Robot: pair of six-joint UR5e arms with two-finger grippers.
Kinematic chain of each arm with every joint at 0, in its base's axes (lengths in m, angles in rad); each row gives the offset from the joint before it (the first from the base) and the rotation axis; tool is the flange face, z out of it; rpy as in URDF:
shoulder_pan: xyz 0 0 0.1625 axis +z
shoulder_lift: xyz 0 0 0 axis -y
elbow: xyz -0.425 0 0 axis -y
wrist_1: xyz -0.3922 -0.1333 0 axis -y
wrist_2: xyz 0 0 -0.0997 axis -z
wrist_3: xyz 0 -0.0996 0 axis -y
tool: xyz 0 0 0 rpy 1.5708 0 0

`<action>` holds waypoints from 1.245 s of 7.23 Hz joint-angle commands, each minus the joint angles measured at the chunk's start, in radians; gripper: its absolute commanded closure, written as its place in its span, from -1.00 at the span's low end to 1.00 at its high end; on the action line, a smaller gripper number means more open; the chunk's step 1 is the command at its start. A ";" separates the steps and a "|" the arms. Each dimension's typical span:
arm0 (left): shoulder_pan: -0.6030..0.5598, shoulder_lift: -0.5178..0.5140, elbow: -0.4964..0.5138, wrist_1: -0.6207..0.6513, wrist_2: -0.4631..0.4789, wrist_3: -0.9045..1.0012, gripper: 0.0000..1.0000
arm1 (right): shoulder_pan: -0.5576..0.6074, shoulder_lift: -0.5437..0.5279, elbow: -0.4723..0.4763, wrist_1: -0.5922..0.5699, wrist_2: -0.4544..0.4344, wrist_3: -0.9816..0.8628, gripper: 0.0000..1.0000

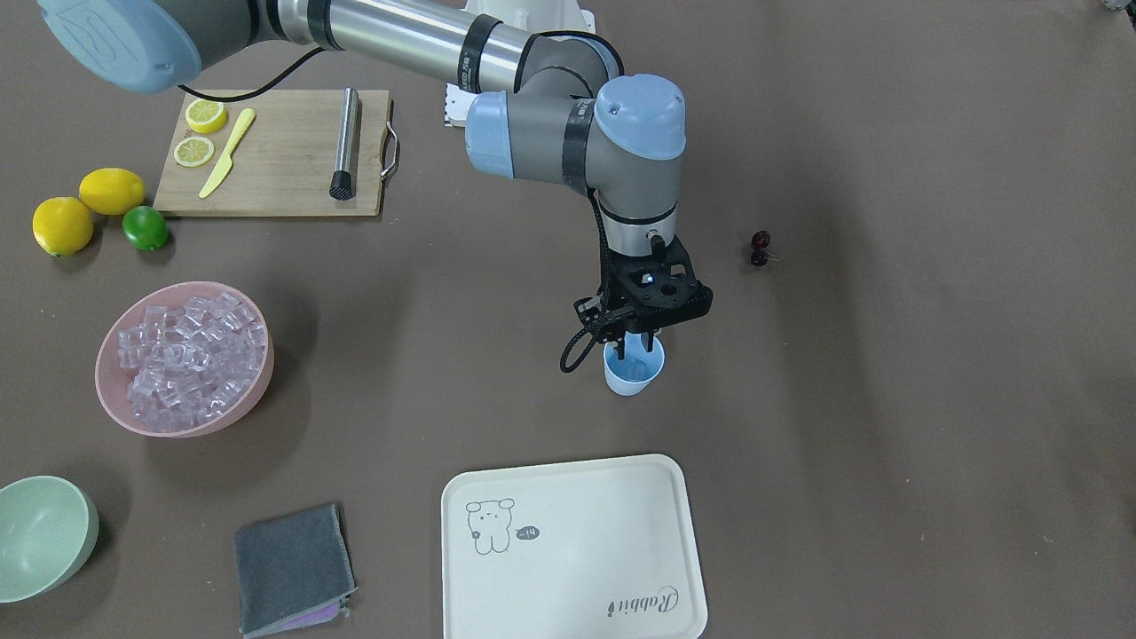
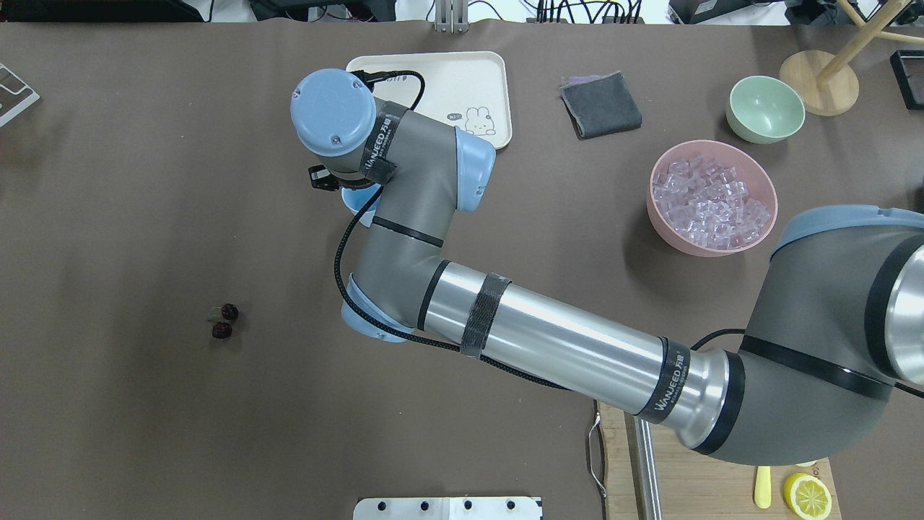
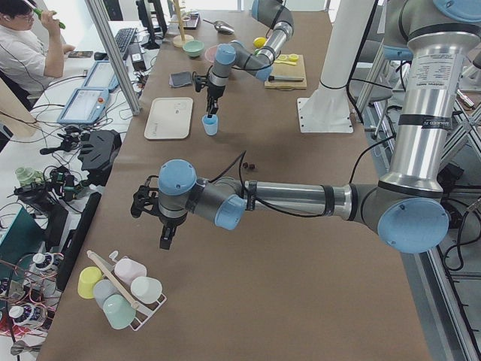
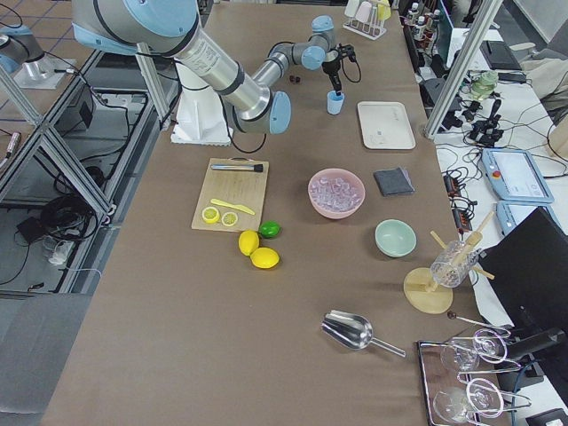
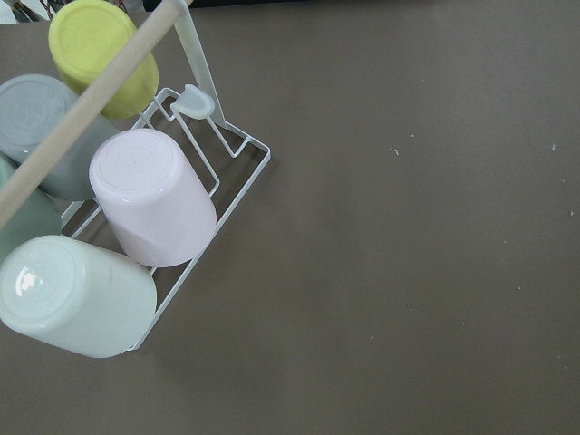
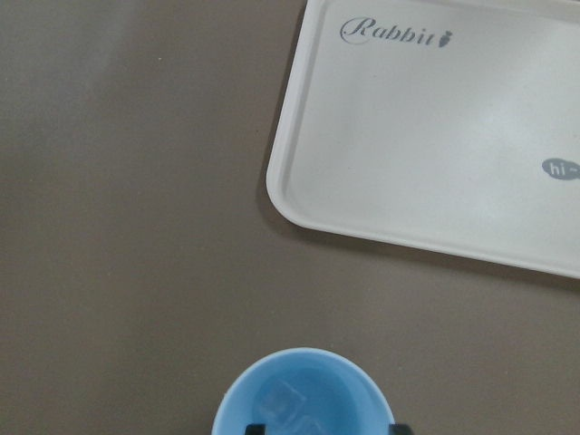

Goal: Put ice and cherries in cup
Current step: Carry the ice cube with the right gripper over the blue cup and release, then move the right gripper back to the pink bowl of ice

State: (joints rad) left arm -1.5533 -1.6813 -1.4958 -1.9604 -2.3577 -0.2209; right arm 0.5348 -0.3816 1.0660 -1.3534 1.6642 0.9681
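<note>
By the robot's edge of the desk (image 1: 932, 399) lies the cutting board (image 1: 275, 160). Farther out, in the left half, the cherries (image 1: 761, 248) sit on the bare surface, well apart from the cup (image 1: 632, 377). The cup stands mid-desk under the right gripper (image 1: 637, 344), whose fingers are spread across its mouth, and ice (image 6: 290, 403) lies inside. Toward the right end, the pink bowl (image 2: 668, 231) holds many more cubes. Beyond the cup, the tray (image 1: 577, 568) reaches the far edge. The left gripper (image 3: 167, 239) hangs near the far left corner beside a rack of cups (image 3: 120, 289); I cannot tell whether its fingers are spread or pressed together
</note>
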 commanded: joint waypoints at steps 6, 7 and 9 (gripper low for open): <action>0.001 0.009 -0.003 0.000 0.000 -0.002 -0.95 | 0.454 -0.711 0.631 -0.115 0.481 -0.518 -0.98; 0.001 0.009 -0.001 0.000 0.000 -0.002 -0.95 | 0.477 -0.847 0.705 -0.109 0.497 -0.602 -0.98; 0.001 0.005 0.005 -0.008 0.000 0.000 -0.95 | 0.424 -0.890 0.694 -0.107 0.397 -0.617 -0.98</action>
State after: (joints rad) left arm -1.5524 -1.6738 -1.4951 -1.9623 -2.3577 -0.2215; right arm 0.9939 -1.2356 1.7646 -1.4632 2.1246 0.3687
